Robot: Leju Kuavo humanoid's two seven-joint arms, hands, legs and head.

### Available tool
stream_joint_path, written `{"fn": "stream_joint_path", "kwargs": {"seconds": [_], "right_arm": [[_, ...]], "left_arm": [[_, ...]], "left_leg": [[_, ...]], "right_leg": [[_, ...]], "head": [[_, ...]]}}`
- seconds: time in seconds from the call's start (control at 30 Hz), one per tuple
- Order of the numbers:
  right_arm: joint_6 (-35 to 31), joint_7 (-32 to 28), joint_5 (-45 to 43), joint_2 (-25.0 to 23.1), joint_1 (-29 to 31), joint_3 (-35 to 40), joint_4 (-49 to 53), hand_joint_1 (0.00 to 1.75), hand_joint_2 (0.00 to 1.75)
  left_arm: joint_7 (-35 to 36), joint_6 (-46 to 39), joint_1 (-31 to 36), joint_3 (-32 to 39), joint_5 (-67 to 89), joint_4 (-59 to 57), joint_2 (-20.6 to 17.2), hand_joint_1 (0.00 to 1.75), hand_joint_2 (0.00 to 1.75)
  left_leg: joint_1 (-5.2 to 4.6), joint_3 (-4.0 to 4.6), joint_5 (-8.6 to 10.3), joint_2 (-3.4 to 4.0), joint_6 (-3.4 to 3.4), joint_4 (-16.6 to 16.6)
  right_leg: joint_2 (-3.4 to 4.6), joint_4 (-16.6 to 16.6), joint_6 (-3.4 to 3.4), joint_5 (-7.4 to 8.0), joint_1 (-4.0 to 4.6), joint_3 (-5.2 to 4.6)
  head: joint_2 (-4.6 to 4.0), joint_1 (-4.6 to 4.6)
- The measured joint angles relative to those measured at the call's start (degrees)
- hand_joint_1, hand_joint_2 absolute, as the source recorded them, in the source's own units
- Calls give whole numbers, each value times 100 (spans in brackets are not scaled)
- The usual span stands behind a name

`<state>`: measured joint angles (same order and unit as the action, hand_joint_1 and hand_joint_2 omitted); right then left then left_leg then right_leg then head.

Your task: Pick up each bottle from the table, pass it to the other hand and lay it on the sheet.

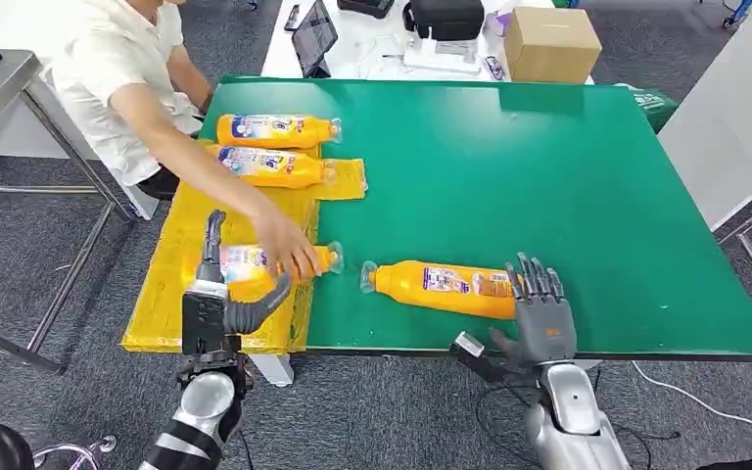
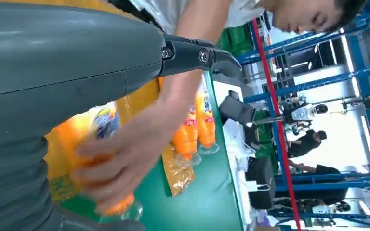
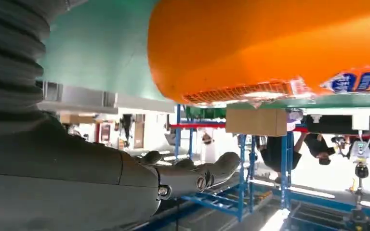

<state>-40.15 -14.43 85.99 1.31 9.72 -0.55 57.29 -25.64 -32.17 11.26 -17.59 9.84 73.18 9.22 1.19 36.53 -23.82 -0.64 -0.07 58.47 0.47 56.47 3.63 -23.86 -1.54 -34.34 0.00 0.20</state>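
The right hand (image 1: 542, 315) sits at the near table edge, at 5 o'clock in the head view, with its fingers (image 1: 537, 279) extended upward and spread, resting against the base end of an orange bottle (image 1: 441, 287); nothing is gripped, and the right wrist view shows the fingers (image 3: 207, 173) straight beside the bottle's (image 3: 279, 43) body. This bottle lies on its side on the green table (image 1: 568, 186), cap pointing toward 9 o'clock. The left hand (image 1: 223, 299) is at 7 o'clock, one finger raised and another curved toward a third bottle (image 1: 255, 262) over the yellow sheet (image 1: 171, 284); the hand does not grasp this bottle, because a person's hand (image 1: 289, 245) holds it. In the left wrist view that hand (image 2: 120, 159) wraps the bottle (image 2: 77, 139). Two further bottles (image 1: 276, 130) (image 1: 269, 166) lie side by side at 11 o'clock, caps toward 3 o'clock, the nearer one on the yellow sheet. The person (image 1: 132, 69) sits at 10 o'clock, arm extended over the sheet. Beyond the table, at 12 o'clock, a white desk (image 1: 372, 44) carries a cardboard box (image 1: 551, 44), a black case (image 1: 446, 18) and a tablet (image 1: 313, 37). The floor (image 1: 20, 235) is grey carpet.
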Motion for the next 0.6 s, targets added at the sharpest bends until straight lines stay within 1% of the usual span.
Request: {"fn": "stream_joint_path", "kwargs": {"seconds": [0.1, 0.2, 0.3, 0.47, 0.57, 0.6], "right_arm": [[2, 201, -94, 66, 153, 232, -223, 0, 175], [2, 267, -231, 109, 322, 404, -530, 0, 175], [0, 221, -521, 149, 554, 492, -873, 0, 175], [-2, -39, -925, 144, 912, 508, -1435, 0, 175], [-3, -13, -996, 116, 1106, 553, -1776, 0, 175], [77, 84, -1016, 107, 1180, 558, -1920, 0, 175]], "left_arm": [[-11, 9, 1, -15, -80, 7, 26, 0, 175], [-50, -48, 1, -83, -206, 7, 29, 0, 175], [-52, -24, 5, -133, -208, 7, 31, 0, 175], [-59, 33, 12, -225, -208, 7, 39, 0, 175], [-59, 66, 23, -269, -217, 7, 42, 0, 175], [-59, 74, 27, -290, -214, 7, 42, 0, 175]], "left_leg": [[1, 0, 0, -1, 0, 0], [1, -1, 1, -1, 0, 0], [1, -2, 1, 2, 0, 0], [0, -2, 1, 1, 0, 1], [1, -6, 1, 3, 0, 1], [1, -8, 1, 4, 0, 1]], "right_leg": [[-1, 0, 0, 0, 1, 0], [-1, 0, 0, 0, 1, -1], [1, 1, 0, 0, 1, 0], [1, 0, 0, 1, 0, 1], [1, 0, 0, 1, 1, 1], [2, 0, 0, 1, 1, 2]], "head": [[0, -2], [0, -2], [0, -4], [0, -2], [0, -2], [0, -2]]}}
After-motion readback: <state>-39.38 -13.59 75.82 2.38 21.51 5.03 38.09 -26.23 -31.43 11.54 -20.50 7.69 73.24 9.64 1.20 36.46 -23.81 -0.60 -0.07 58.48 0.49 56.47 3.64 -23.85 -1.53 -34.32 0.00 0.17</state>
